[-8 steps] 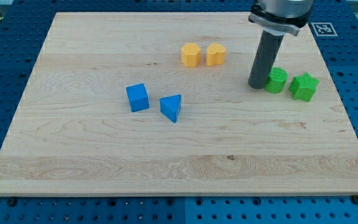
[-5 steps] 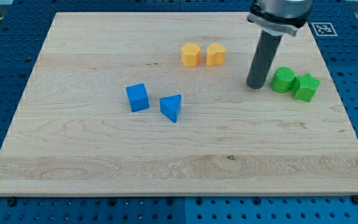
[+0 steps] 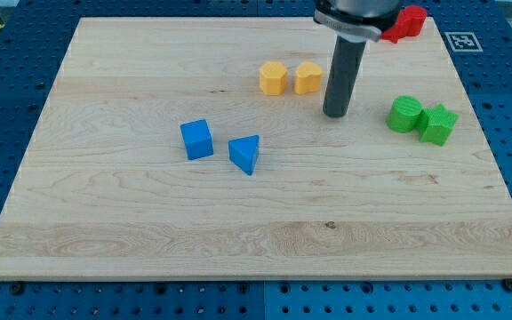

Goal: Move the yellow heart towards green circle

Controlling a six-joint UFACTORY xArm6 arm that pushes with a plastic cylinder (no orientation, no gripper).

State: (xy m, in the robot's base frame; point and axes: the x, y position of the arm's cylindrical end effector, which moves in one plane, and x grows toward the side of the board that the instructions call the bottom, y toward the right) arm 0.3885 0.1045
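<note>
Now my tip [image 3: 335, 114] stands just right of the yellow heart [image 3: 308, 78].

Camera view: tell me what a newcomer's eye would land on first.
The dark rod stands out most, coming down from the view's top, with my tip on the board just right of and below the yellow heart. Right of it, the green circle touches a green star. Left of centre sit a blue cube and a blue triangle.
</note>
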